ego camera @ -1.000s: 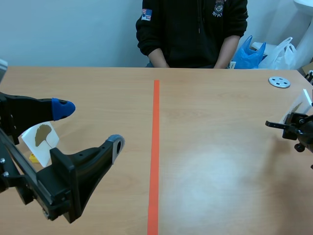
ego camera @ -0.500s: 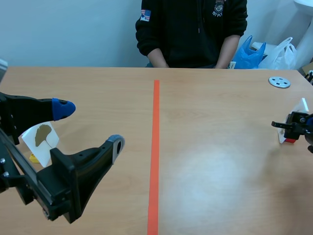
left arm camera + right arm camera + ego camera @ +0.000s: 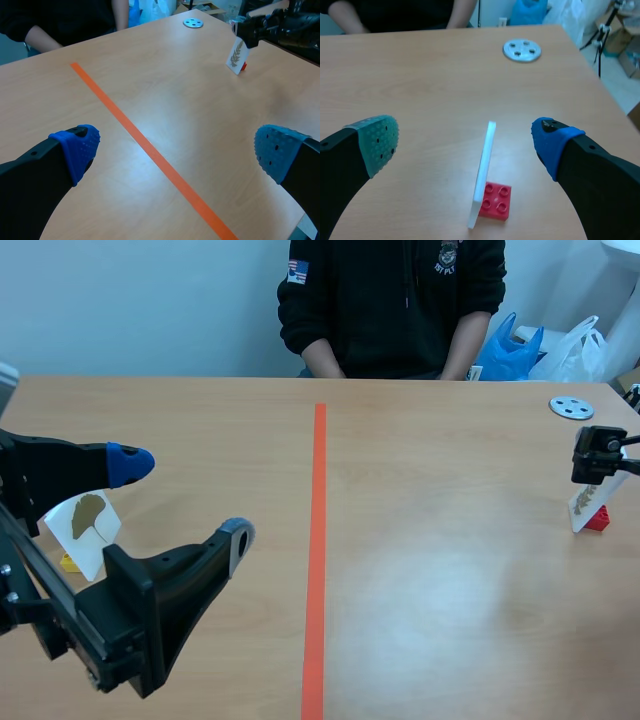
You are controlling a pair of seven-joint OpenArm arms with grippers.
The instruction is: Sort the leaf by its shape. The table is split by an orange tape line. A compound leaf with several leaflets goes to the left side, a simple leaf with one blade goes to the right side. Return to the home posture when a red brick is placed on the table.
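Observation:
A white card with a feathery compound leaf [image 3: 236, 54] stands upright on a red brick [image 3: 598, 519], right of the orange tape line [image 3: 317, 540]. My right gripper [image 3: 600, 454] hangs open just above it; in the right wrist view the card [image 3: 482, 175] is edge-on under the right gripper [image 3: 465, 142], touching neither finger. Another card with a fan-shaped leaf [image 3: 86, 525] stands on a yellow brick [image 3: 68, 562] at the far left, behind my left gripper [image 3: 184, 498]. That left gripper [image 3: 175, 150] is open and holds nothing.
A person in a black hoodie [image 3: 390, 300] sits across the table, forearms at the far edge. A round metal disc [image 3: 571, 407] lies at the back right, ahead of the right gripper [image 3: 521, 50]. Blue and white bags [image 3: 545, 348] sit beyond the table.
My right gripper opened and let go of the compound-leaf card, which now stands on the table, then rose above it. The left arm has not moved.

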